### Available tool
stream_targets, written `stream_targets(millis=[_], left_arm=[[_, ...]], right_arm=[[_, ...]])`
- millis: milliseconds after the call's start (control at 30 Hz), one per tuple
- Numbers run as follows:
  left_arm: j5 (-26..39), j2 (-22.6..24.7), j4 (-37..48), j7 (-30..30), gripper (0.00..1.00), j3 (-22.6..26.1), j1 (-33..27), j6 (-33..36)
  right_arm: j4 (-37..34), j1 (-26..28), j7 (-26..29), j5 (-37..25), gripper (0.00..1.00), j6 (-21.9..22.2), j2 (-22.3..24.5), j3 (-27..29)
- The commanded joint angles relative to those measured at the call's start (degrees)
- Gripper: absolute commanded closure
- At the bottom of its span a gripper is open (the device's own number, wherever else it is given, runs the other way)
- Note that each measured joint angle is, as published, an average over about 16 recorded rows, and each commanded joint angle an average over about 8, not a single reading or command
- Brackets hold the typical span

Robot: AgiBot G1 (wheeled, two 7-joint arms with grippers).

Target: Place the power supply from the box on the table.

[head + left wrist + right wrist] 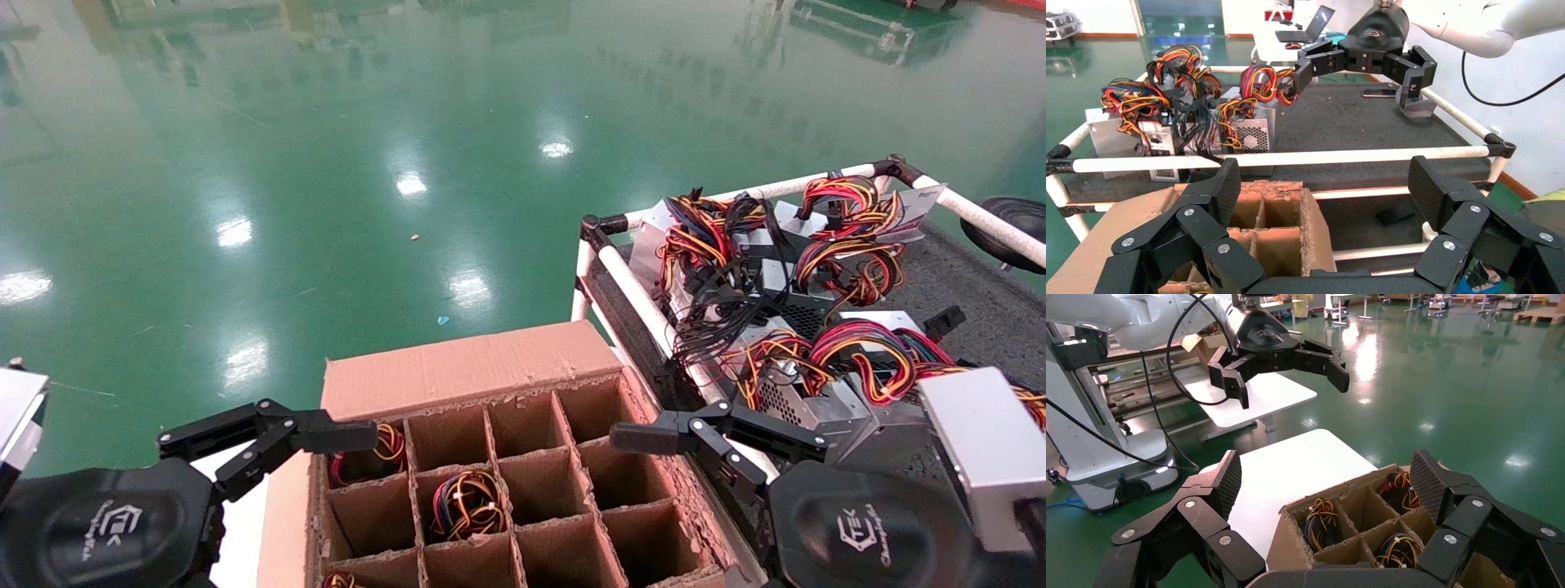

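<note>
The head and right wrist views show a wire bundle (467, 504) in a middle cell of the box (523, 490). Left gripper (274, 441) & right gripper (695, 437): jaws wide apart, hold nothing, at box edges.

The head camera looks forward and down from above, taking in the box (498, 465) close below and the surface (981, 302) to its right. The left wrist camera sits low beside the box and faces across it toward the surface (1352, 122); the right wrist camera faces the opposite way, over the box (1340, 539) toward the floor (1462, 386). All three views share the box.
</note>
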Motion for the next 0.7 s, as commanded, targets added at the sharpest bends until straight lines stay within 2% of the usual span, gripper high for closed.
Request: stream_targets(millis=[33, 700], left_arm=[[0.0, 0.0, 0.0, 0.0, 0.00, 0.0, 0.0, 0.0], [0.0, 0.0, 0.0, 0.0, 0.00, 0.0, 0.0, 0.0]], right_arm=[[0.0, 0.0, 0.0, 0.0, 0.00, 0.0, 0.0, 0.0], [-0.1, 0.1, 0.0, -0.1, 0.00, 0.1, 0.0, 0.0]])
